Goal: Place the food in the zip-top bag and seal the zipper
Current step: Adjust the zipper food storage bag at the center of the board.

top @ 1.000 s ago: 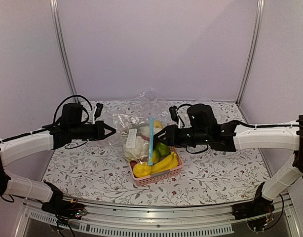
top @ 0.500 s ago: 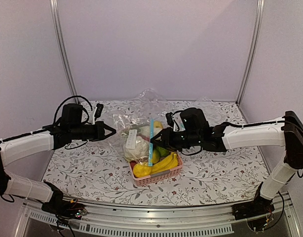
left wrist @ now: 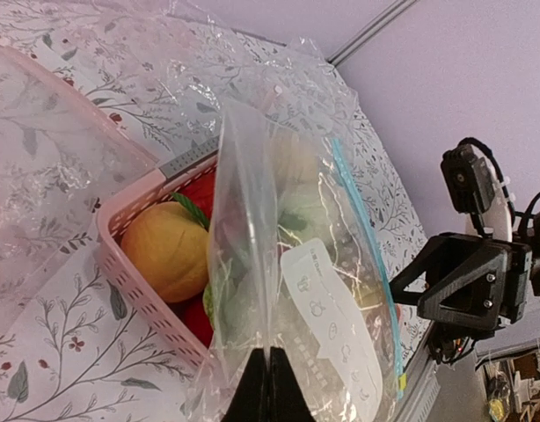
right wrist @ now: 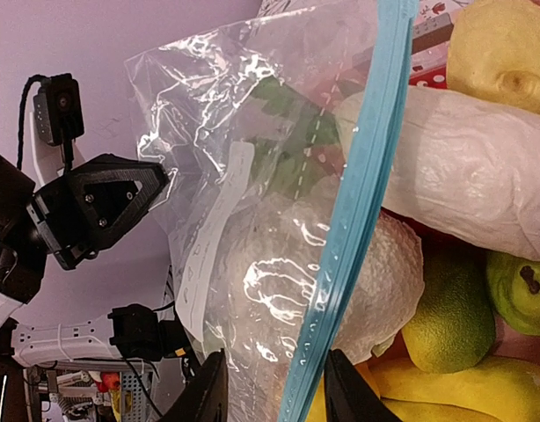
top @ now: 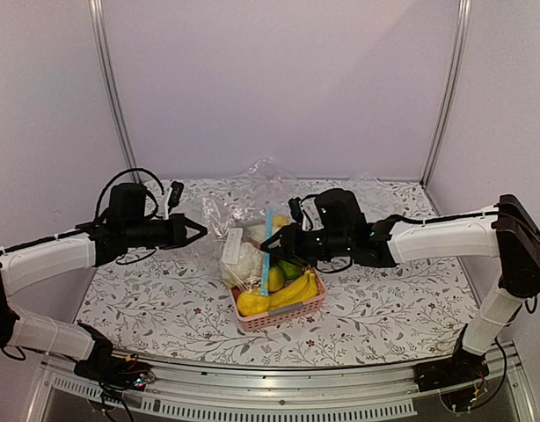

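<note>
At centre of top view, your right gripper (top: 281, 236) now sits further left than half-second ago, drawn in onto zipper (top: 267, 251). In right wrist view its fingers are spread, blue strip running between them, nothing gripped. Left gripper (left wrist: 268, 393) clenched on film of zip-top bag (left wrist: 279, 264). Bag transparent, crumpled, draped over pink basket (top: 283, 314); mouth not visibly open. White oblong piece (right wrist: 481, 189), lemon-like fruit (right wrist: 507, 53) and green fruit (right wrist: 446, 325) appear outside bag. Judgement: loading not begun.
</note>
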`<state>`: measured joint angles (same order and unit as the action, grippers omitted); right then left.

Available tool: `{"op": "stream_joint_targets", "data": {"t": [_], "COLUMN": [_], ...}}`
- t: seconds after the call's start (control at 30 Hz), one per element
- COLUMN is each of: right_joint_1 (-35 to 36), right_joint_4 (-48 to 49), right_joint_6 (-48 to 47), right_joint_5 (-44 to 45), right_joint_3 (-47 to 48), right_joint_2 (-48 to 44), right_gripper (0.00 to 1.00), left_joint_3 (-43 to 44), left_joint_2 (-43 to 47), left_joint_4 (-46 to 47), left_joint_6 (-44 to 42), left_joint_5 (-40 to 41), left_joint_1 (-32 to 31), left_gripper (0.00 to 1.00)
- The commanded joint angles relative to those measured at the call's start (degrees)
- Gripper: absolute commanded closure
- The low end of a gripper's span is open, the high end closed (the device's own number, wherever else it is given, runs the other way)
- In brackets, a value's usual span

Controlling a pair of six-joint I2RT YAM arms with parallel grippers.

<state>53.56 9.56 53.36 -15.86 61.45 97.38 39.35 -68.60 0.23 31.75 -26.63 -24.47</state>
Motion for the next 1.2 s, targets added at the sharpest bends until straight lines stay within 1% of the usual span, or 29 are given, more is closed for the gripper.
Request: {"op": "stream_joint_targets", "data": {"t": [0.0,0.5,0.77,1.17], "right_joint_1": [-0.3,-0.4,-0.4,-0.3], "right_joint_4": [0.9,3.6,4.6,6.1], "right_joint_6": [0.7,3.5,4.2,4.9], "right_joint_5": [-0.7,-1.1,-1.4,-3.0], "right_joint_3": [1.1,2.5,3.3,6.2], "right_joint_2": [1.2,3.2,3.9,7.1], "right_gripper": [0.63,0.67,0.75,0.83], "left_joint_3": [-1.0,-1.7,-2.6,-3.3], "left_joint_2": [-0.1,-0.4,-0.9,-2.1], "left_joint_4": [0.9,1.3,2.6,5.0], "left_joint_6": [0.1,0.2,1.0,2.5], "left_joint_5": [-0.7,-0.5,-1.0,-2.2], "left_joint_1": [0.7,0.7,0.7,0.7], "left_gripper": [1.00,1.00,1.00,1.00]}}
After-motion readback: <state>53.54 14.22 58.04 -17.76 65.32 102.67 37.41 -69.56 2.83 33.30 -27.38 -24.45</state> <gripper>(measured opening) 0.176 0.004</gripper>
